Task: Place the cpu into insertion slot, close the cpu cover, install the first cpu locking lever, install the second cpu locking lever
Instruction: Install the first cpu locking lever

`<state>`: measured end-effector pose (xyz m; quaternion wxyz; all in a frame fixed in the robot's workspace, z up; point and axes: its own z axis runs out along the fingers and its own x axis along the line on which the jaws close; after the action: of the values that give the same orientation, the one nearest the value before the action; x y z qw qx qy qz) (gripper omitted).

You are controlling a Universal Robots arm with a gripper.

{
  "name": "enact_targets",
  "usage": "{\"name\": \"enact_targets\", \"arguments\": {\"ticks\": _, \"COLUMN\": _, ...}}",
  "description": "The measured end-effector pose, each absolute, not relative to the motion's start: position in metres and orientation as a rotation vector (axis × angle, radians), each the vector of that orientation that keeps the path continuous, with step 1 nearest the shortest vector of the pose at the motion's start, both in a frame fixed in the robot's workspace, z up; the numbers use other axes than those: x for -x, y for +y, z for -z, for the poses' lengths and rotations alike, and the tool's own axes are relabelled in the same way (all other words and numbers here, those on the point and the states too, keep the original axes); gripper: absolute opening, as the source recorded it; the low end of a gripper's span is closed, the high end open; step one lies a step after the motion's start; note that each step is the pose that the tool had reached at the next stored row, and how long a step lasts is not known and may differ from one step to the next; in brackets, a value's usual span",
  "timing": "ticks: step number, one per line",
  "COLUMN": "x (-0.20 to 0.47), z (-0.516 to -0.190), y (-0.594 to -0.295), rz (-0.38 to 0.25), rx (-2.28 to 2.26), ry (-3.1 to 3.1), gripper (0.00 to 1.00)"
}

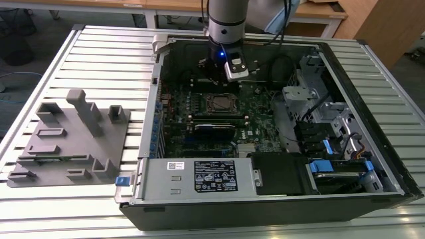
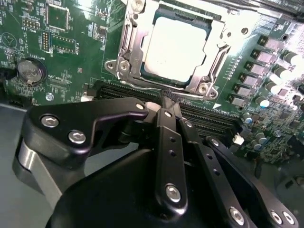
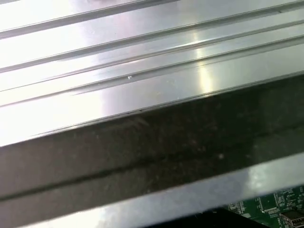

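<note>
Hovering claw (image 2: pixel 167 97) pinched closed, empty, one cpu (image 2: pixel 176 49) seated under one cpu cover (image 2: pixel 127 50).

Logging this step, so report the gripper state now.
Gripper: jaws shut, holding nothing, tip just off the cover, which lies closed over the cpu.

A table (image 1: pixel 99 59) of ribbed silvery metal slats carries everything. Directly on it lies an open black computer case (image 1: pixel 265 209) on its side — taking up the middle and the exterior view's right. Just beside the case, on the exterior view's left, rests a grey plastic tray (image 1: pixel 69 144) with upright posts and slots — flat on the slats.
</note>
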<state>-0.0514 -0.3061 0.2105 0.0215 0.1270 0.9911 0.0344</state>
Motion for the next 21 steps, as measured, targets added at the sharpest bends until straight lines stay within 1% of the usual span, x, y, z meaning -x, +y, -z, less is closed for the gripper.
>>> {"name": "enact_targets", "arguments": {"ticks": 15, "x": 0.050, "z": -0.211, "y": -0.329, "rz": -0.140, "rx": -0.395, "ry": 3.073, "gripper": 0.11}}
{"name": "enact_targets", "arguments": {"ticks": 21, "x": 0.047, "z": -0.210, "y": -0.330, "rz": -0.141, "rx": -0.347, "ry": 3.080, "gripper": 0.11}}
